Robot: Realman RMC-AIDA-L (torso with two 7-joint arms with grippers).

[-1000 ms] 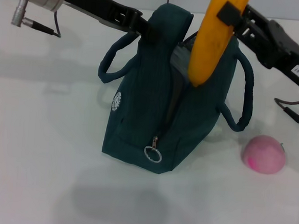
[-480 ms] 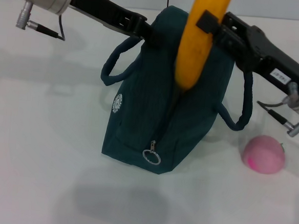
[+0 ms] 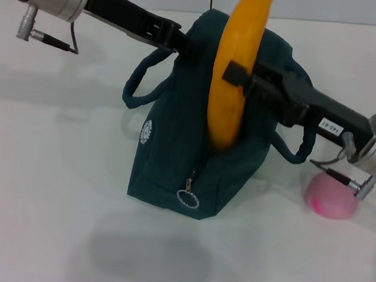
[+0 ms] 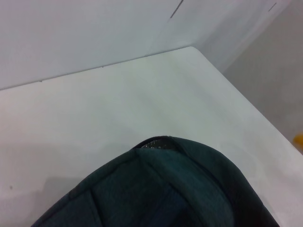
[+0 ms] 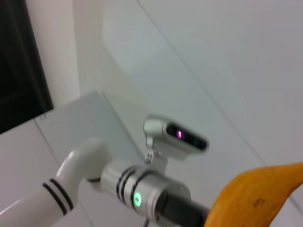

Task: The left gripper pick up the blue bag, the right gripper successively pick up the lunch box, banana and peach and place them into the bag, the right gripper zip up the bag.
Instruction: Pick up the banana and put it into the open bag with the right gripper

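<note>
Head view, near to far. Zipper pull ring point(image 3: 188, 198): hangs at the near end of the bag, 6 o'clock. Blue bag point(image 3: 174, 159): dark teal, upright at centre on the white table point(image 3: 40, 221), mouth up, one strap loop point(image 3: 140, 86) on each side. Peach point(image 3: 329, 196): pink, on the table at 4 o'clock of the bag, apart from it, partly behind the right wrist. Right gripper point(image 3: 239, 77): reaches in from 3 o'clock, clamped across the middle of the banana. Banana point(image 3: 235, 70): upright, lower tip at the bag mouth, upper tip at 12 o'clock. Left gripper point(image 3: 182, 42): from 10 o'clock, nearly closed, pinching the bag's top edge. Lunch box not visible.
</note>
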